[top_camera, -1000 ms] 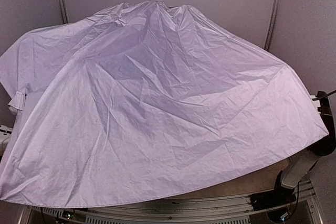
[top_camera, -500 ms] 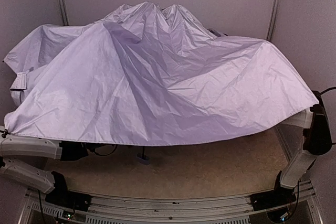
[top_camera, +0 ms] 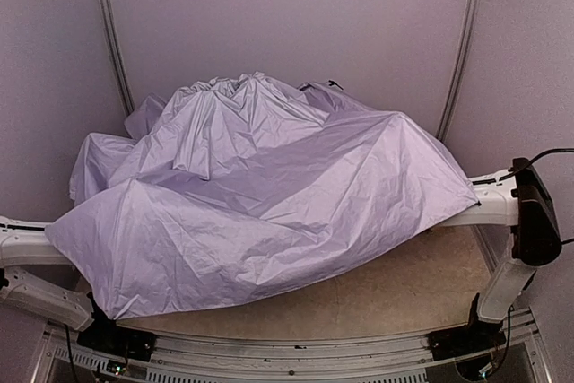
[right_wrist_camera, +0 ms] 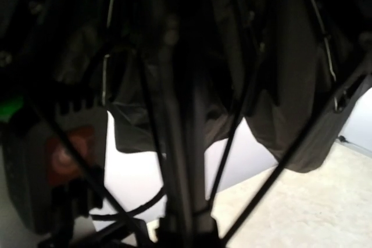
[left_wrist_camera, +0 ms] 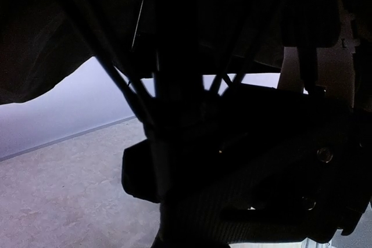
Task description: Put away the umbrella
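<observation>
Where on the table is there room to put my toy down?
Only one bare patch of table shows: near right, bordered by the umbrella hem, the front rail and the right arm. Everywhere else is crowded; fabric covers the middle, back and left, draping over the left arm.

You're looking at the umbrella (top_camera: 269, 195) half collapsed. Its pale lavender canopy slumps in a wrinkled mound over most of the table (top_camera: 404, 284). The fabric gathers into peaked folds at the far centre and fans down toward the near left, where the hem hangs at the table's edge. From underneath, in both wrist views, you see the dark underside: thin black ribs (left_wrist_camera: 119, 88) splay out from a central shaft (right_wrist_camera: 177, 143), with fabric bunched in shadowed folds between them.
</observation>
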{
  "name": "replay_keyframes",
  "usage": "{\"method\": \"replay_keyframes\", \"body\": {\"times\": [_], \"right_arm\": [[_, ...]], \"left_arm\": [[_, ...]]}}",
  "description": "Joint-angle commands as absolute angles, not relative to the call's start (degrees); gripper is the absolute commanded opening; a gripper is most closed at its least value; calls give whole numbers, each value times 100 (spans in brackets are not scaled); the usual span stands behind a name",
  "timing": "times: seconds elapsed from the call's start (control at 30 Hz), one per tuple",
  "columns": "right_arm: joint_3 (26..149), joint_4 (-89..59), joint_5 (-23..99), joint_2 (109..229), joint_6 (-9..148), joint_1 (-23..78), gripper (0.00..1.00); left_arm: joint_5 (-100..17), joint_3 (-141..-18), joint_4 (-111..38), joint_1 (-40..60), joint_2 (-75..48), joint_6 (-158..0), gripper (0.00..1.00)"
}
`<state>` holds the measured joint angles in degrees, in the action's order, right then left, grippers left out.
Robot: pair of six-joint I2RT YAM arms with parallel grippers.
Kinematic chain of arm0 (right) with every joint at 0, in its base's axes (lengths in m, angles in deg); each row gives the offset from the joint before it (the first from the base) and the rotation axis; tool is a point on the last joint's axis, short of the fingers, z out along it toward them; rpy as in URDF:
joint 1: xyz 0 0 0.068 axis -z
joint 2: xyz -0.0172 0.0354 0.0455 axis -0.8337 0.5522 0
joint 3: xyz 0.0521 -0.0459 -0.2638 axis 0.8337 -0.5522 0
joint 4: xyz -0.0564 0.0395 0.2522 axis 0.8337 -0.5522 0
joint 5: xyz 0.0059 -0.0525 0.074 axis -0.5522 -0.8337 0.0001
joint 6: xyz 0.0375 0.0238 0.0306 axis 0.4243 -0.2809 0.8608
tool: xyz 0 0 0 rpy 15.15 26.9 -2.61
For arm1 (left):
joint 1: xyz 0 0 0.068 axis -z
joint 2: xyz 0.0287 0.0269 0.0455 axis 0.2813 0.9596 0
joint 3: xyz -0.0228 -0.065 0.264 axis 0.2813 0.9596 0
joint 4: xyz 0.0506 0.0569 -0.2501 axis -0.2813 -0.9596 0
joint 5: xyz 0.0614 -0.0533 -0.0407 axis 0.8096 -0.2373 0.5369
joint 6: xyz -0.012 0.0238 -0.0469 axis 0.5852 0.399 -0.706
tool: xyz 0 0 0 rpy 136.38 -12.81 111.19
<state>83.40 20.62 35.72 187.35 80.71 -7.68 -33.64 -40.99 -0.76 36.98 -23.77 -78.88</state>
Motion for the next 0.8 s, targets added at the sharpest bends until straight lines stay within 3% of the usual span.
{"method": "replay_keyframes", "body": {"times": [0.0,0.03,0.17,0.27,0.43,0.6,0.77], "right_arm": [[7882,1285,3590,18674,8445,-623,0],[7840,1419,3561,18593,8469,-586,0],[7775,2022,3562,18253,8539,-257,0],[7797,2509,3691,17971,8576,136,0],[7780,3018,3584,17385,8226,681,0],[7465,3224,3553,16626,7905,1301,0],[7248,3025,3804,15914,7130,1789,0]], "left_arm": [[-3594,-4224,1463,3666,-2766,-7787,0],[-3668,-4204,1264,3666,-2744,-7791,0],[-3974,-4114,443,3777,-2529,-7578,33],[-4009,-3868,164,4089,-2435,-7181,48],[-4244,-3399,-119,4485,-2595,-6682,51],[-4670,-2757,-330,4501,-3607,-6439,52],[-3643,-2172,-39,4214,-5072,-6632,61]]}}
